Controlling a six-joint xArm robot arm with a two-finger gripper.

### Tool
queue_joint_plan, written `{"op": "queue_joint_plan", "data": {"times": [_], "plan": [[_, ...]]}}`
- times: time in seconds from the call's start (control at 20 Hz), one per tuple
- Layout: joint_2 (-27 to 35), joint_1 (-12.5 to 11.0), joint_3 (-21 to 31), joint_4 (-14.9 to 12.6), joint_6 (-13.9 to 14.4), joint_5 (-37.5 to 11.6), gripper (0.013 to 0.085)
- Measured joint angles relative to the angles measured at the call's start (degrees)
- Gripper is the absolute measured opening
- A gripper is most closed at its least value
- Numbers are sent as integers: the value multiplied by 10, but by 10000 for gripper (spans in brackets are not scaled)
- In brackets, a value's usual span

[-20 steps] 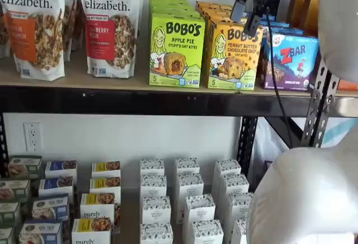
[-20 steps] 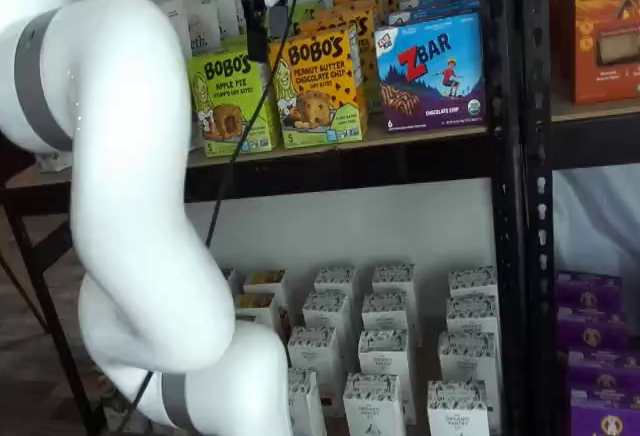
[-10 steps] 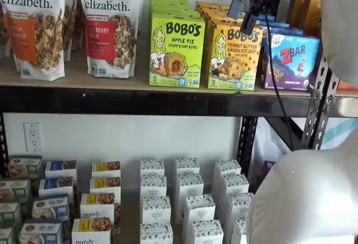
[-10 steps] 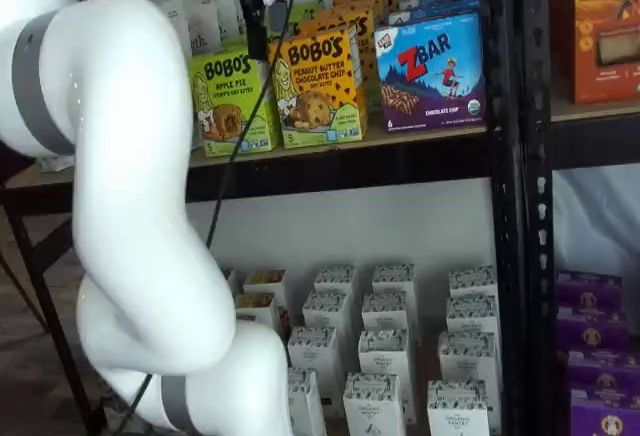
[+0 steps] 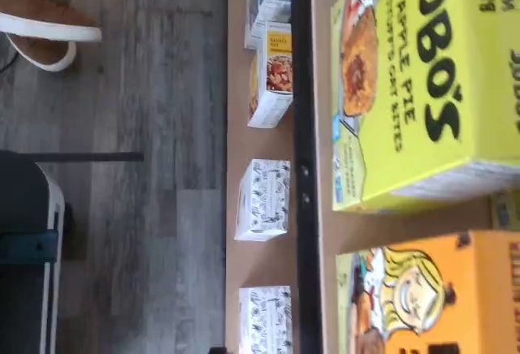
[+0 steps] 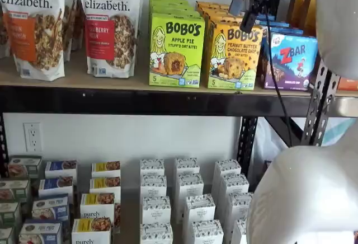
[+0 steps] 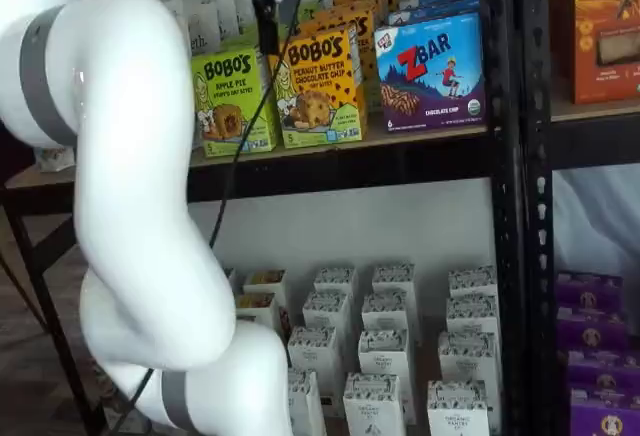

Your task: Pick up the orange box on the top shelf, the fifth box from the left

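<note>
The orange box (image 6: 234,56) stands on the top shelf (image 6: 140,101) between a lime-green Bobo's Apple Pie box (image 6: 176,48) and a blue-purple ZBar box (image 6: 291,59). It shows in both shelf views (image 7: 318,86), with more orange cartons behind it. My gripper (image 6: 245,28) hangs in front of the orange box's upper edge, its fingertips slightly below it. In a shelf view it (image 7: 268,46) sits over the gap between the green and orange boxes. Its black fingers show side-on, so no gap can be judged. The wrist view shows the orange box (image 5: 431,297) beside the green box (image 5: 422,86).
Purely Elizabeth granola bags (image 6: 109,26) stand at the shelf's left. Black perforated uprights (image 7: 510,156) rise right of the ZBar box (image 7: 430,71). Several small white cartons (image 6: 187,199) fill the lower shelf. My white arm (image 7: 130,206) covers much of a shelf view.
My gripper has shifted a little at about the same height. The boxes have not moved.
</note>
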Motion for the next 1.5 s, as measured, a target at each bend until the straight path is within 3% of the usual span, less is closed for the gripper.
{"op": "queue_joint_plan", "data": {"times": [0.3,0.8,1.5], "plan": [[27,-18,-22,6,-18,-8,850],[59,-23,-29,-1,-31,-48,850],[74,-6,-15,-35,-28,-70,850]]}}
